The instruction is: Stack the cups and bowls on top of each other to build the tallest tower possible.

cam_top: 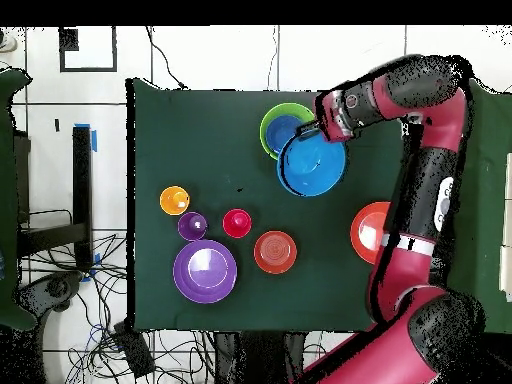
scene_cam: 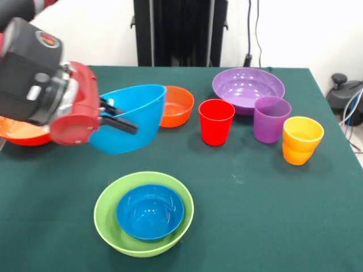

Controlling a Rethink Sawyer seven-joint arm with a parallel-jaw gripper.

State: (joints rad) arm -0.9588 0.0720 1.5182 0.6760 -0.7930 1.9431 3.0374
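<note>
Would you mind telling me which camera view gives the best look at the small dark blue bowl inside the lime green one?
The front view: the dark blue bowl sits fully visible inside the lime green bowl. In the overhead view, the light blue bowl held up by the gripper covers part of it.

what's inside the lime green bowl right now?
The small dark blue bowl sits nested in the lime green bowl, open side up and empty. The green bowl's floor beneath it is covered. The gripper holds the light blue bowl apart, in the air.
</note>
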